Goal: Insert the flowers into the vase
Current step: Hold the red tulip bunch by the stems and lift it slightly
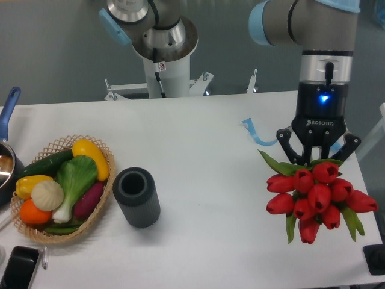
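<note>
So the end effector (317, 158) is over on the right side of the white table (204, 138), pointing down at a slant, and its two black fingers (288, 144) are angled in around the top of the flowers (316, 195). It looks like it's pinching the bunch right where the stems gather, though the blooms hide the actual contact so I'm going by how the fingers sit. The flowers are a bunch of red tulips with green leaves poking out to the left and lower right, and from this camera the heads face toward the front edge of the table and a bit up at the lens, with the stem end tucked up under the fingers. So the long axis runs roughly from the end effector down toward the near edge; I can't tell if the bunch is touching the table or hanging just above it. The vase (137, 197) is well apart from them, left of centre, a dark grey ribbed cylinder standing upright with its round mouth open to the top. Just beside it on the left is a wicker basket (99, 211) full of toy vegetables, and there's a strip of blue tape (255, 133) on the table behind the flowers.
</note>
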### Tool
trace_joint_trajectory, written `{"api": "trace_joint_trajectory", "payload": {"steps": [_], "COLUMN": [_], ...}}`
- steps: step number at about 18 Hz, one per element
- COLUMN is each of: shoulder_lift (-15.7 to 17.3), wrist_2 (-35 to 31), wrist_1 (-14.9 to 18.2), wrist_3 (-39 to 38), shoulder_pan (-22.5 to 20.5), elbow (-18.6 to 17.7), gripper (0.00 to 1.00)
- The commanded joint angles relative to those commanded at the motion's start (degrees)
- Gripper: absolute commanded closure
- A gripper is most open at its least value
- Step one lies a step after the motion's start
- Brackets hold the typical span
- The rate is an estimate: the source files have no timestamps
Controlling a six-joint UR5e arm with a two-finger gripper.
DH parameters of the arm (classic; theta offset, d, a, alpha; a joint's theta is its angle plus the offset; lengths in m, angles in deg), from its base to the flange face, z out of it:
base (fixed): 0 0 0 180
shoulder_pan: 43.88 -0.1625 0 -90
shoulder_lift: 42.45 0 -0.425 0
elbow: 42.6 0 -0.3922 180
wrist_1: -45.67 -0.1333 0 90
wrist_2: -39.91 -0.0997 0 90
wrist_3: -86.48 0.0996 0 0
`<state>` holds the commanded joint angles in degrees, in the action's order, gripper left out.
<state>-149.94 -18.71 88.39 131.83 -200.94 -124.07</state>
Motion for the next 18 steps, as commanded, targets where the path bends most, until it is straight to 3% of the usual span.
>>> {"api": "trace_joint_trajectory", "payload": {"steps": [18], "shoulder_lift": [-0.7], "wrist_2": [0.0], "wrist_1": [0.0], "wrist_3": [-3.0], "shoulder_pan": [2.5], "elbow": [-0.6], "gripper": [0.76]}}
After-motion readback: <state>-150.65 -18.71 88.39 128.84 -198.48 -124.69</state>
